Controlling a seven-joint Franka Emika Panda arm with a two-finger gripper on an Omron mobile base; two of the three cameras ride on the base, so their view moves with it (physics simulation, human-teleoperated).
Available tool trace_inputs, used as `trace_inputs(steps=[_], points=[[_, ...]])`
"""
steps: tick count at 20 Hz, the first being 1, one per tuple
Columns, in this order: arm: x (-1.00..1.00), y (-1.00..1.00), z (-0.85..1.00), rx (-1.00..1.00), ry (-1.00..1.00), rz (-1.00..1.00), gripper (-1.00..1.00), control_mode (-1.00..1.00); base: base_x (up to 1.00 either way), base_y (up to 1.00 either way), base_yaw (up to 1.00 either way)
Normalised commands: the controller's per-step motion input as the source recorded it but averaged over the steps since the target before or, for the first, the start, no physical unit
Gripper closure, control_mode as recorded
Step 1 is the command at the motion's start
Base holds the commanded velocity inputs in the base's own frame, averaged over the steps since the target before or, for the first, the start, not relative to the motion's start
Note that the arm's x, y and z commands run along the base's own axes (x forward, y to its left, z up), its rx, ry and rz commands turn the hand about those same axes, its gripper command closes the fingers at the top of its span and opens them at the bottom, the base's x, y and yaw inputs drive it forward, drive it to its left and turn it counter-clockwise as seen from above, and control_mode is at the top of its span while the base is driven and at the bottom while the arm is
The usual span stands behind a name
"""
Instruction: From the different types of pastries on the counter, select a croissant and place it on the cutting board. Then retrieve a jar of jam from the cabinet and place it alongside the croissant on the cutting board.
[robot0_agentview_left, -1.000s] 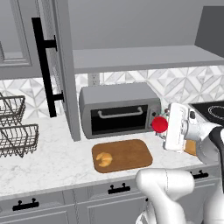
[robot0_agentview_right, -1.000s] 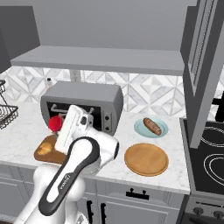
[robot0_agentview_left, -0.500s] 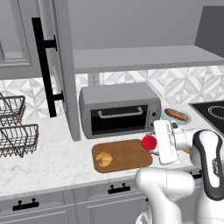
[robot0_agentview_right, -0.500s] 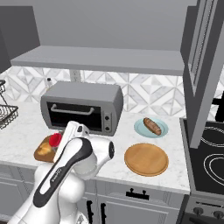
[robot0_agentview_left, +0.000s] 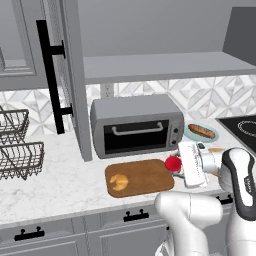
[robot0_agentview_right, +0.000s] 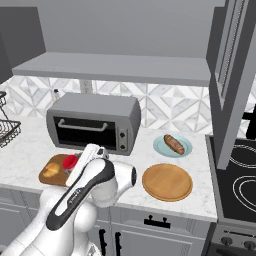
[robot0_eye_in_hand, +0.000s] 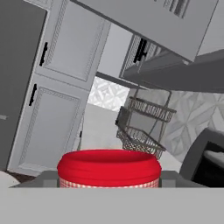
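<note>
The jar of jam (robot0_agentview_left: 173, 163), with its red lid, is held roughly upright just over the right end of the cutting board (robot0_agentview_left: 142, 176). My gripper (robot0_agentview_left: 176, 164) is shut on it. In the hand view the jar (robot0_eye_in_hand: 109, 168) sits between the two fingertips (robot0_eye_in_hand: 47, 179). The golden croissant (robot0_agentview_left: 119, 182) lies on the board's left part, well apart from the jar. From the right base view the jar (robot0_agentview_right: 70, 161) hangs by the board (robot0_agentview_right: 56, 163), beside the croissant (robot0_agentview_right: 49, 170). Whether the jar touches the board I cannot tell. The cabinet door (robot0_agentview_left: 70, 75) stands open above the counter (robot0_agentview_left: 60, 192).
A toaster oven (robot0_agentview_left: 135, 125) stands right behind the board. A teal plate with a long brown pastry (robot0_agentview_left: 201, 131) and a round wooden disc (robot0_agentview_right: 167, 181) lie to the right, then the stove (robot0_agentview_right: 240, 180). Wire racks (robot0_agentview_left: 15, 145) stand at the left. The cabinet shelf (robot0_agentview_left: 165, 67) hangs overhead.
The arm has come down and to the left with the jar, from beside the oven's right end to the board's right end. The croissant has stayed put.
</note>
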Motion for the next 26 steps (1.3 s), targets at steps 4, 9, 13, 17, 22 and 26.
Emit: trace_inputs(steps=[4,9,13,17,22,26], points=[[0.12,-0.03,-0.36,0.2,0.01,-0.02,1.0,-1.0,0.0,0.0,0.0],[0.28,0.29,-0.34,0.01,0.06,0.01,1.0,-1.0,0.0,0.0,0.0],[0.33,0.54,-0.3,0.0,0.13,0.0,1.0,-1.0,0.0,0.0,0.0],[0.16,0.41,-0.66,0.0,0.09,0.02,1.0,-1.0,0.0,0.0,0.0],[0.0,0.19,-0.92,0.02,0.0,0.05,1.0,-1.0,0.0,0.0,0.0],[0.0,0.38,-0.41,0.09,-0.03,0.0,1.0,-1.0,0.0,0.0,0.0]])
